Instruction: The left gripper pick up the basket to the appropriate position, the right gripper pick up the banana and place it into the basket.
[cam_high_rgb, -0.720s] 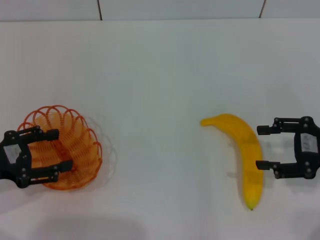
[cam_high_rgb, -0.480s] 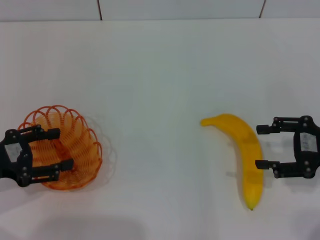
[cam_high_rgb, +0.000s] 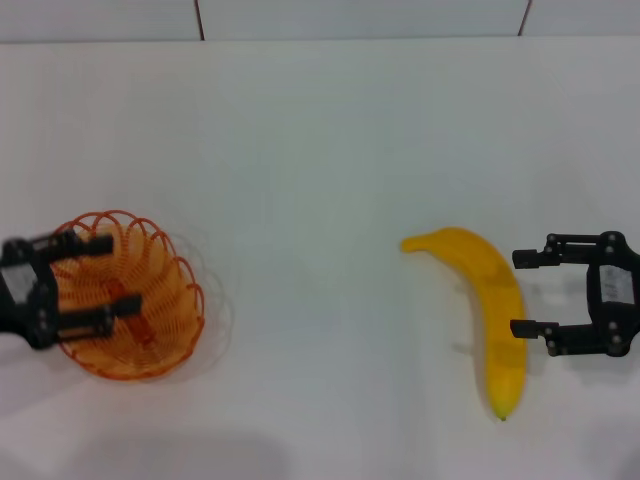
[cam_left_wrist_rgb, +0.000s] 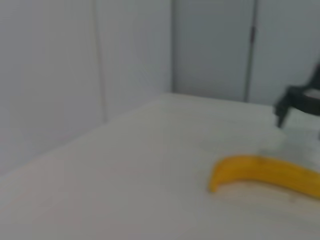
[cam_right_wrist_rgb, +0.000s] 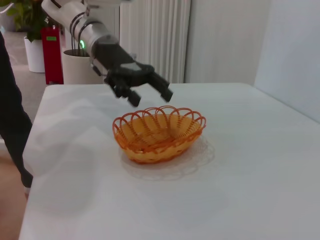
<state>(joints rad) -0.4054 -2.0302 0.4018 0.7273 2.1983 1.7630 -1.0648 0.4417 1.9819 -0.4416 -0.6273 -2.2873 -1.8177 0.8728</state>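
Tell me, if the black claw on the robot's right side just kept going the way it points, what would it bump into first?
Most likely the long curved yellow banana. The right claw is open and points toward it, with its fingertips almost at the banana's side. Whether it is low enough to touch is unclear from above.

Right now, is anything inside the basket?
Nothing lies in the basket: only bare orange wire shows inside. The left gripper hangs open above its rim. The banana lies on the table beside the open right gripper.
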